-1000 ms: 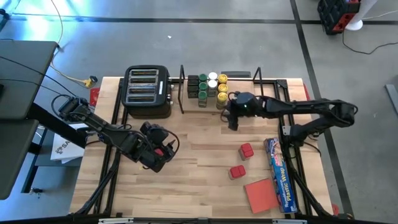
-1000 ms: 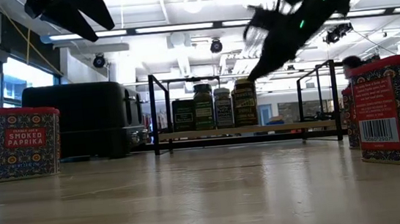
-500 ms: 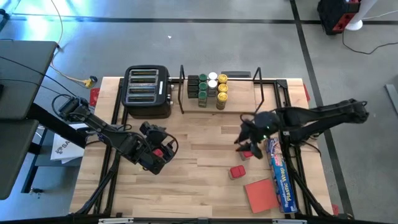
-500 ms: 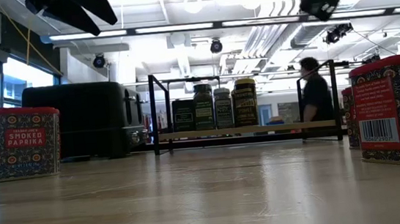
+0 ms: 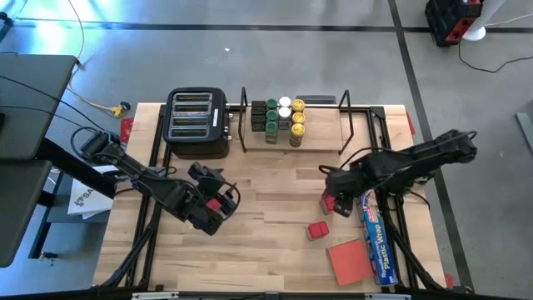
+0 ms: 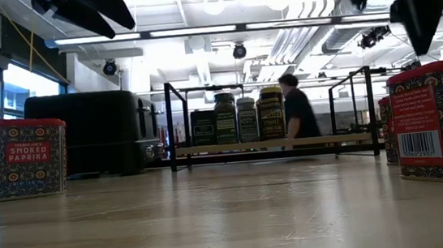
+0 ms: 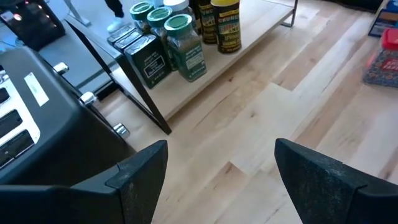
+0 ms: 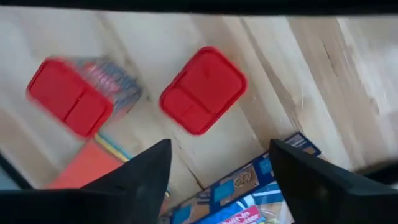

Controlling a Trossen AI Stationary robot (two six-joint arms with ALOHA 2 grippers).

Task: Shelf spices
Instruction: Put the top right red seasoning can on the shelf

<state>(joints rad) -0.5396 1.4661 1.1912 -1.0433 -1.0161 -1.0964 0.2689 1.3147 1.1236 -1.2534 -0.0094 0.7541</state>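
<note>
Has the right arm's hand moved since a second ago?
Yes. The right hand has left the black wire shelf and come toward the table's front, now open over the red square tin beside the long blue plastic-wrap box.

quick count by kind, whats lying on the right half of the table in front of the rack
red tins: 2
flat red pad: 1
blue wrap box: 1
total: 4
</note>
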